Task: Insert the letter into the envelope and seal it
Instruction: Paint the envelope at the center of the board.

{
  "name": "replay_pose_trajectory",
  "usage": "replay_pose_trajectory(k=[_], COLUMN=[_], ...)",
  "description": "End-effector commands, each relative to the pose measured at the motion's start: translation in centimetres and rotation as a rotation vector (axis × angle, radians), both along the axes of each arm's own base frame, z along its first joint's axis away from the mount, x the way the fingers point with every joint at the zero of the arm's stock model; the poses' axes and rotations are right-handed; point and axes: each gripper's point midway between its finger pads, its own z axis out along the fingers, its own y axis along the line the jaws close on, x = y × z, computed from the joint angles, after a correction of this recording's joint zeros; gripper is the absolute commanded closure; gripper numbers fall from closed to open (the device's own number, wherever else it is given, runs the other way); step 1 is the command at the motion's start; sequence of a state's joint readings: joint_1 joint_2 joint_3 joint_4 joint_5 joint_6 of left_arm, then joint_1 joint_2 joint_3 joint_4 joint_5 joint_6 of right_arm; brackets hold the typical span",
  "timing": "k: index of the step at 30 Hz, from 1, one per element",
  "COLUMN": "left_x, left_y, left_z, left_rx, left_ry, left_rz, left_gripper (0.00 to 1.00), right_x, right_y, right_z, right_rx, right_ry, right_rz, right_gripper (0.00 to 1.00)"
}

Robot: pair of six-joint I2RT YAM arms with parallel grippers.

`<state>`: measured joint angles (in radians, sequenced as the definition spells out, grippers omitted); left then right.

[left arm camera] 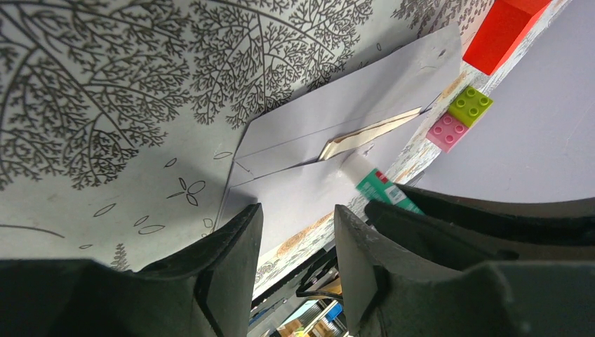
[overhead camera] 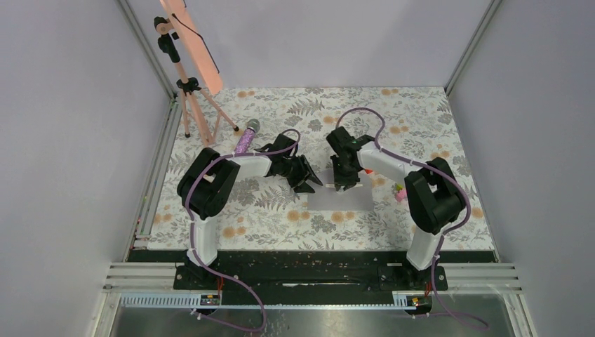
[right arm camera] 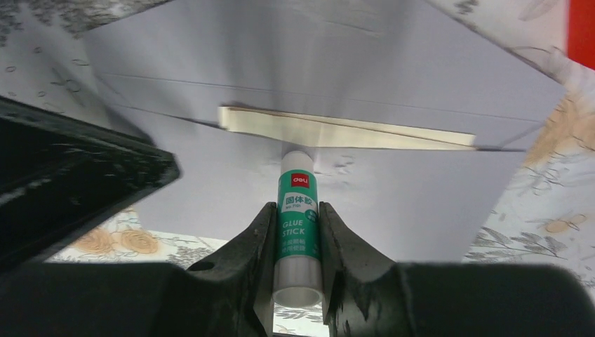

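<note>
The grey-lilac envelope point(overhead camera: 342, 199) lies flat on the patterned table between the arms; it also shows in the left wrist view point(left arm camera: 330, 126) and the right wrist view point(right arm camera: 393, 189). The cream letter point(right arm camera: 351, 131) is tucked inside, only a thin strip showing at the opening point(left arm camera: 365, 137). My right gripper point(right arm camera: 298, 210) is shut on a green and white glue stick point(right arm camera: 298, 225), whose tip touches the envelope just below the letter's edge. My left gripper point(left arm camera: 298, 217) is open and empty, resting on the envelope's left end point(overhead camera: 309, 184).
A red block point(left arm camera: 505, 31), a green brick point(left arm camera: 470, 105) and a pink brick point(left arm camera: 448, 131) lie right of the envelope. A purple microphone point(overhead camera: 245, 137) lies at the back left beside a tripod point(overhead camera: 193, 91). The enclosure walls surround the table.
</note>
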<state>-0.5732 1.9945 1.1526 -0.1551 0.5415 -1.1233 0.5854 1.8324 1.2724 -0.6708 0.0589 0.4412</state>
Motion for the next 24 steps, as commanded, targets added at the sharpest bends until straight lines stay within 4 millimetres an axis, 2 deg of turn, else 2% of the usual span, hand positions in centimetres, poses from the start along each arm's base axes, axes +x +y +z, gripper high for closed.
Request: replay_pose_trajectory(k=[1, 3, 5, 10, 19, 21, 24], left_x=[-1.6, -1.5, -1.5, -1.4, -1.3, -1.4, -1.4], left_y=[2.0, 2.0, 2.0, 1.8, 1.8, 1.8, 1.8], left_z=[-3.4, -3.3, -3.3, -3.3, -3.1, -3.1, -3.2], left_rx=[0.118, 0.113, 0.112, 0.106, 0.108, 0.106, 0.108], left_ry=[0.066, 0.066, 0.065, 0.066, 0.066, 0.067, 0.072], left_rz=[0.008, 0.008, 0.009, 0.008, 0.009, 0.008, 0.009], left_gripper=[0.55, 0.55, 0.55, 0.55, 0.56, 0.56, 0.56], right_x=[-1.9, -2.0, -2.2, -1.8, -0.7, -0.8, -0.9], right_y=[-6.4, -7.6, -7.9, -4.8, 2.6, 3.1, 1.7], right_z=[-1.2, -1.1, -1.0, -0.8, 0.4, 0.3, -0.1], right_rx=[-0.136, -0.166, -0.172, -0.073, 0.017, 0.025, -0.031], right_ry=[0.057, 0.047, 0.046, 0.063, 0.048, 0.054, 0.040], right_rz=[-0.060, -0.067, -0.068, -0.062, 0.050, 0.059, 0.055], right_gripper=[1.00, 1.00, 1.00, 1.00, 1.00, 1.00, 1.00])
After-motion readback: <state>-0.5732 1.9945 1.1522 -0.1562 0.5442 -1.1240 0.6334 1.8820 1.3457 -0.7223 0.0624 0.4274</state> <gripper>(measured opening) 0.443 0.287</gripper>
